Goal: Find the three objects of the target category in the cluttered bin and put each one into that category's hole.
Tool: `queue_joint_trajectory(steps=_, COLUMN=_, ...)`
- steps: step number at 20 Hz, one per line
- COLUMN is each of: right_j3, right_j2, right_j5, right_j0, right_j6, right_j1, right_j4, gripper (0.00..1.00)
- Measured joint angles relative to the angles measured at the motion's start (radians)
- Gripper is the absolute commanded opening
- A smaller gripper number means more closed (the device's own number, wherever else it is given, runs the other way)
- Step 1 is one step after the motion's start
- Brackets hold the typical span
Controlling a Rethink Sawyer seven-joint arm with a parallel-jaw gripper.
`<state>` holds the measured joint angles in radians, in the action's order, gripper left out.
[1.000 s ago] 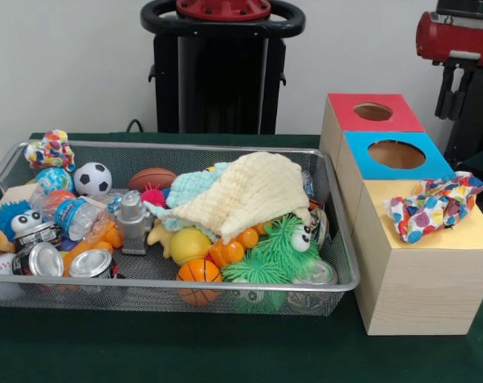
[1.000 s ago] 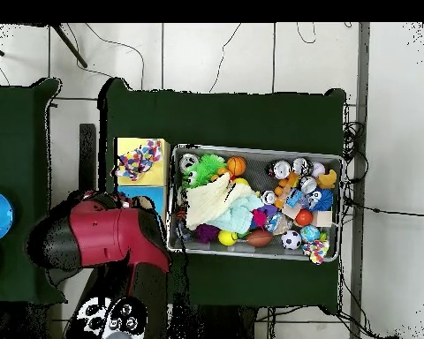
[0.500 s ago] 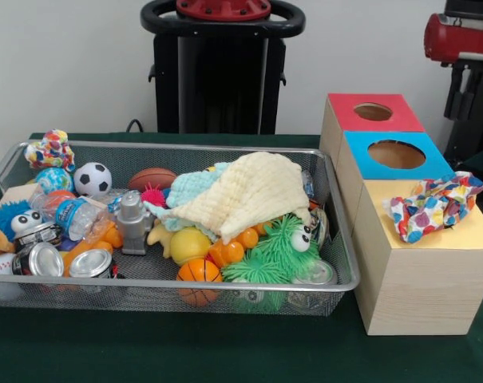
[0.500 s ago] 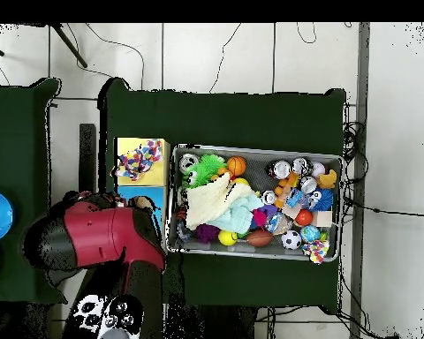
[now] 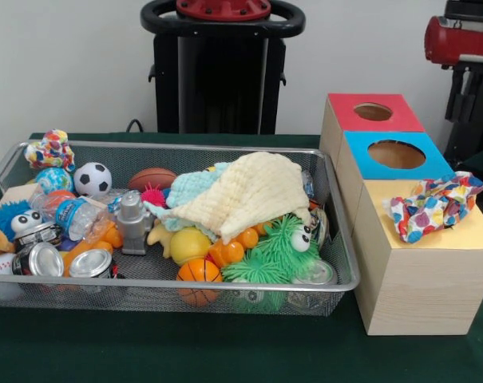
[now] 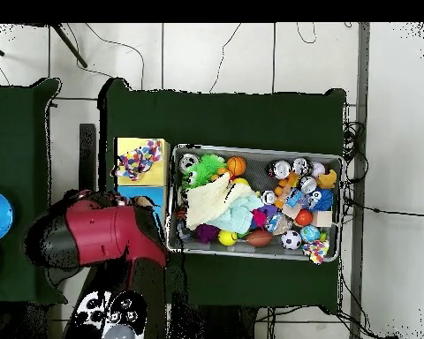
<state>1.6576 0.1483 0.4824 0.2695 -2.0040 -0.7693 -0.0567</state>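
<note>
One patterned cloth [image 5: 434, 204] sits on the yellow box top [image 5: 465, 238], far right of bin [image 5: 341, 263]. Arm [image 5: 465, 40] hangs behind boxes w/ cloth on near side; I can't tell claw state. Cream cloth [image 5: 249, 191] tops bin pile.

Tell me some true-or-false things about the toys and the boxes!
1. The yellow cloth lies on top of toys in the bin. True.
2. Both dotted cloths are inside the bin. False: one sits on the yellow-topped box.
3. The red box has a round hole. True.
4. The soccer ball is on the blue box. False: it is in the bin.
5. The orange basketball sits at the bin's front edge. True.
</note>
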Motion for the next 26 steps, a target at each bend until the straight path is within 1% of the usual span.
queue_joint_trajectory(steps=3, right_j3=0.003, right_j2=-0.028, right_j5=-0.007, right_j0=-0.034, right_j6=0.0, right_j1=-0.004, right_j4=0.0, gripper=0.0)
queue_joint_trajectory(steps=12, right_j3=0.005, right_j2=-0.075, right_j5=-0.008, right_j0=-0.109, right_j6=0.0, right_j1=-0.001, right_j4=0.002, gripper=0.0)
queue_joint_trajectory(steps=22, right_j3=0.001, right_j2=-0.077, right_j5=-0.008, right_j0=-0.139, right_j6=0.0, right_j1=0.009, right_j4=0.044, gripper=0.0)
queue_joint_trajectory(steps=26, right_j3=-0.015, right_j2=-0.078, right_j5=-0.008, right_j0=-0.14, right_j6=0.0, right_j1=0.033, right_j4=0.062, gripper=0.0)
